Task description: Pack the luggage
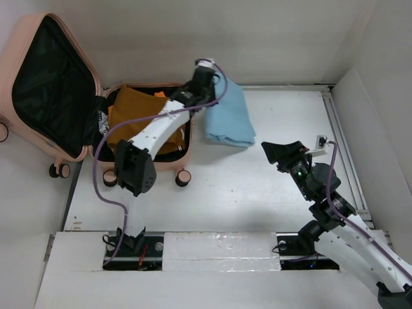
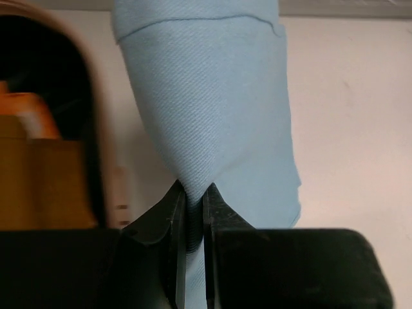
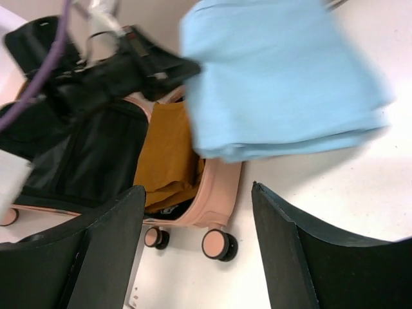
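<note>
at the far left of the table [image 1: 257, 199]: luggage [image 1: 164, 166], salmon-pink hard shell, rounded corners, lying open, lid tipped back to the left, black lining, pink-and-black caster wheels [image 1: 183, 178] along the near side. inside the lower shell: folded mustard garment [image 1: 132, 106]. just beside the shell's right edge: light blue cloth [image 1: 230, 119], pinched at a fold by the left gripper [image 2: 194, 212], jaws clamped on it. right gripper [image 1: 284, 152]: jaws apart, holding nothing, well apart from the luggage.
</note>
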{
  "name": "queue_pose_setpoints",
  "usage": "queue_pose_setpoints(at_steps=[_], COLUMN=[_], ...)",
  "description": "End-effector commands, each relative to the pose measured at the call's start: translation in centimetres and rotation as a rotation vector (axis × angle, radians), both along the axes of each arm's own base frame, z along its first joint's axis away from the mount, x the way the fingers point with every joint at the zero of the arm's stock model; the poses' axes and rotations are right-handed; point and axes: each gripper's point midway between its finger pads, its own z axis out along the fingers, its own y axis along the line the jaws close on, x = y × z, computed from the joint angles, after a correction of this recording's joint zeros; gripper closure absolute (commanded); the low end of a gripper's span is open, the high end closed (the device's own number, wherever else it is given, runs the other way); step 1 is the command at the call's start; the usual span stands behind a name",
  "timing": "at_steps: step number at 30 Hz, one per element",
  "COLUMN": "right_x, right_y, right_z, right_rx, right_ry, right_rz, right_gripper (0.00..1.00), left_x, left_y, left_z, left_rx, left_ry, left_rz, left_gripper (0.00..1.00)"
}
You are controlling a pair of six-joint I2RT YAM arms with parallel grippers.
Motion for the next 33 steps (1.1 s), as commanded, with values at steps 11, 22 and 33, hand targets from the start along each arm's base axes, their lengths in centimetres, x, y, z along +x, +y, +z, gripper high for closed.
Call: queue_pose_setpoints(at_steps=[11,22,33], right_x=[0.0,-0.5,-0.1], right_y=[1.1,2.5,5.3], right_z=[-0.7,-1.2,-2.2], right_rx=[-0.048,-0.079,-0.15], right_ry=[-0.046,-0.042,-0.008], right_rz=[0.044,0.126,0.239], right_gripper=[0.28,0.28,0.13], left_x=[-1.5,-1.0,-11.7], left_y=[36.7,41.6,46.5], left_z=[5.9,0.8,5.6], left_rx=[-0.14,-0.014,0.024], left_ry=[-0.11,-0.006,-0.168], left_rz=[0.566,0.809,1.3], left_gripper=[1.0,0.93,0.29])
